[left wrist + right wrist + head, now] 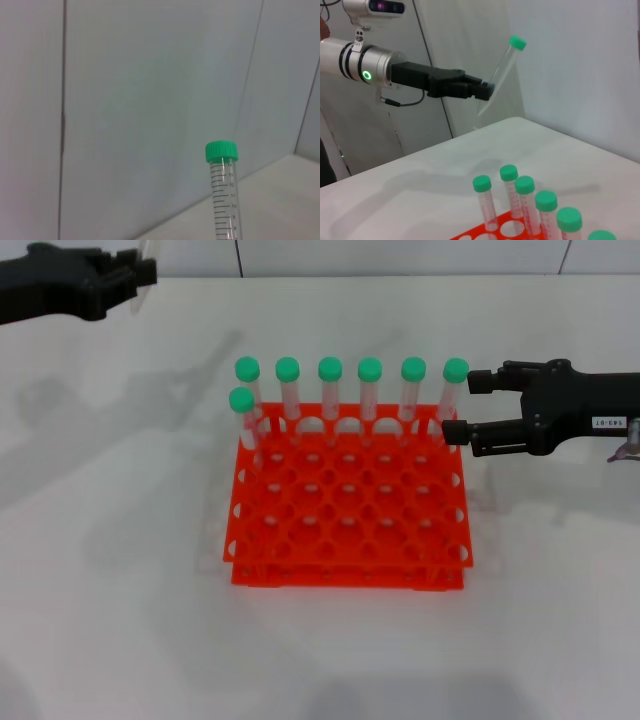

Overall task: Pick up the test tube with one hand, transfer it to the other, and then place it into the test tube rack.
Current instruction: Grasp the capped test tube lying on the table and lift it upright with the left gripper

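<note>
My left gripper, black and unlabelled, is raised at the far left and shut on the test tube. In the right wrist view the left gripper grips the tube near its tapered end, tilted, green cap up. The left wrist view shows the tube's cap. My right gripper, black with a white label, is open beside the far right corner of the orange-red rack. Its fingertips are close to the rightmost tube; I cannot tell if they touch.
Several green-capped tubes stand in the rack: a far row and one just in front at the left. They also show in the right wrist view. The rack sits mid-table on the white tabletop; a wall lies behind.
</note>
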`<move>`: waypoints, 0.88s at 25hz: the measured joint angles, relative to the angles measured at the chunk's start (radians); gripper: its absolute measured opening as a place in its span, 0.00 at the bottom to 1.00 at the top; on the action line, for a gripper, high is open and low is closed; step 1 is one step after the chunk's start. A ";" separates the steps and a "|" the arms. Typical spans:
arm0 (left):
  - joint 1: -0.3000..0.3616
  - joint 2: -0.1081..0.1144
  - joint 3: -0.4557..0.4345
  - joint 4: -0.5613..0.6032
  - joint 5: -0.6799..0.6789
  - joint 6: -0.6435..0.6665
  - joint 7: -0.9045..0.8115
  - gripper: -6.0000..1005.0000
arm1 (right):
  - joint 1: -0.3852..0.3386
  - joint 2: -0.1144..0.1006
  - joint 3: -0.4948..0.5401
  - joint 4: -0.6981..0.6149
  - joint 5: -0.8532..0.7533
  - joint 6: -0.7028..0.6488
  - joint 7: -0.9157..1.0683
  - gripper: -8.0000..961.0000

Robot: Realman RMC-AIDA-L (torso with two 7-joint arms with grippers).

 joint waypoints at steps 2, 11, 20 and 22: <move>-0.004 -0.001 0.001 -0.024 -0.038 -0.004 0.031 0.18 | 0.002 0.000 0.000 -0.001 0.000 -0.002 0.000 0.89; -0.055 -0.025 0.006 -0.122 -0.089 -0.009 0.146 0.18 | 0.008 -0.001 0.001 -0.002 0.000 -0.004 -0.001 0.89; -0.083 -0.057 0.008 -0.179 -0.113 -0.002 0.235 0.18 | 0.008 -0.001 0.001 -0.004 0.000 -0.005 0.001 0.89; -0.084 -0.063 0.013 -0.190 -0.111 -0.003 0.238 0.18 | 0.008 -0.001 0.001 -0.005 0.000 -0.005 0.001 0.90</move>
